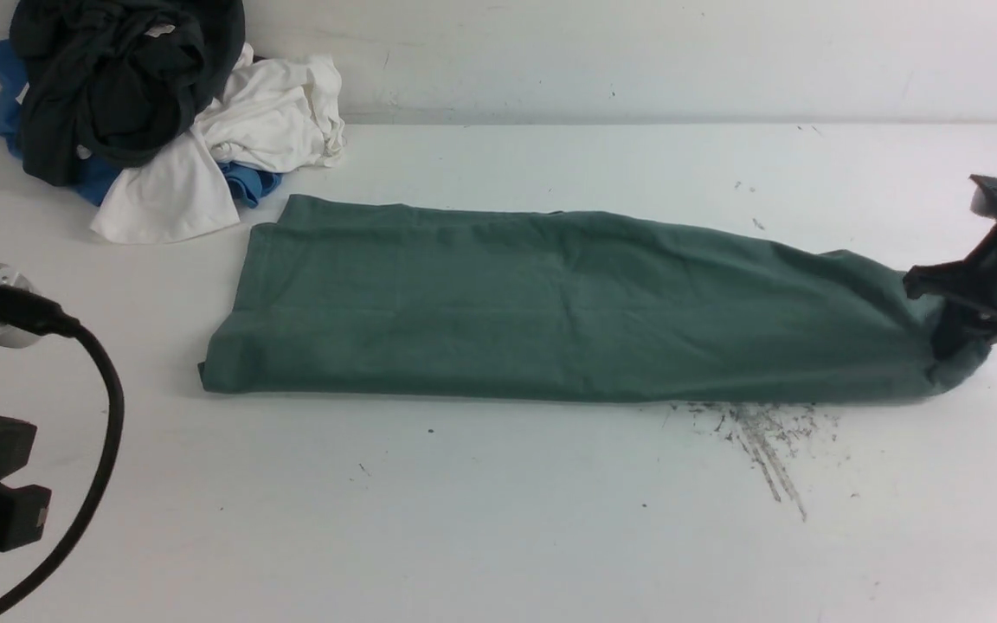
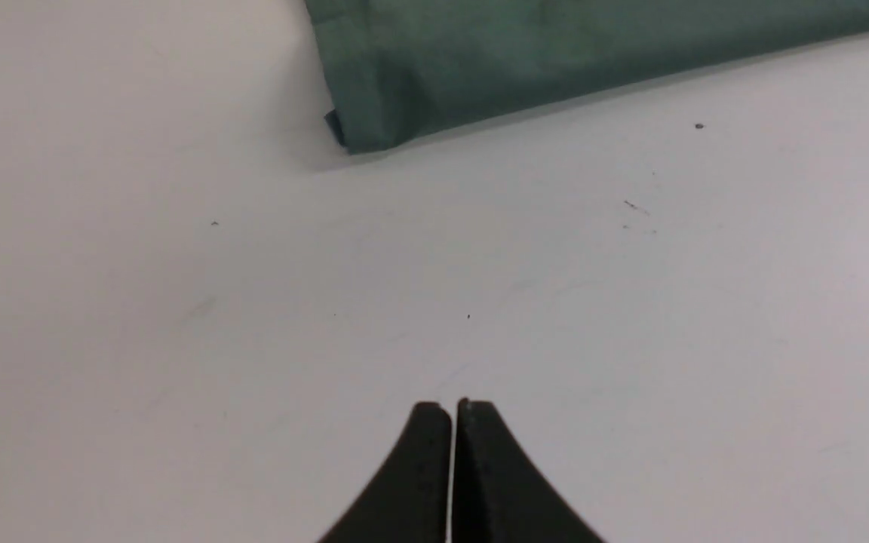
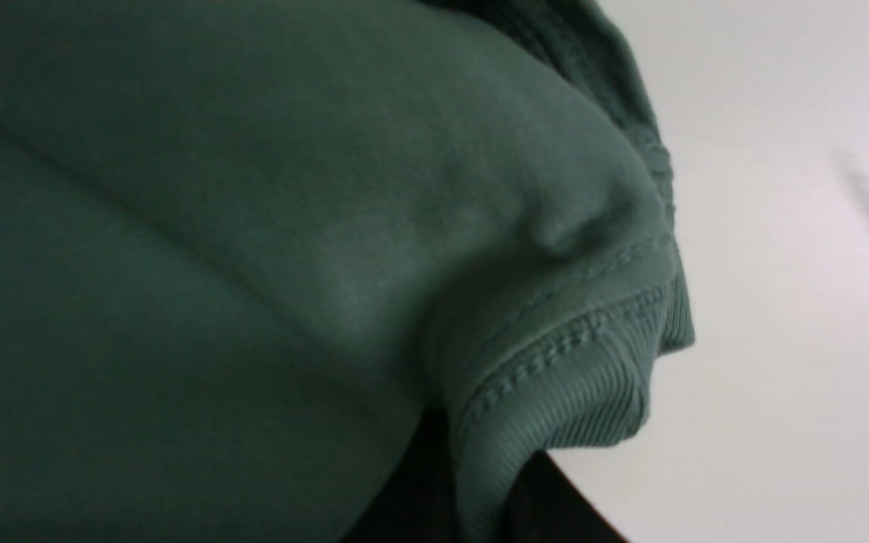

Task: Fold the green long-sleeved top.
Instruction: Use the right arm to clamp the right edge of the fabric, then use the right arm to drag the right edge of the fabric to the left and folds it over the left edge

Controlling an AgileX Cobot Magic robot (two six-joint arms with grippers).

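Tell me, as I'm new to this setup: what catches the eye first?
The green long-sleeved top, folded into a long band across the middle of the table, with the right gripper pinching its ribbed right end. Next, the heap of black, white and blue clothes at the far left corner.

The green long-sleeved top lies folded into a long flat strip, its ribbed right end bunched.

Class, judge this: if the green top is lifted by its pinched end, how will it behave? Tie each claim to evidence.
Probably floppy: the green top lies flat in soft creases, so it would drape and trail. Likely grippy, not slippery: its ribbed edge bunches where the right gripper pinches it.
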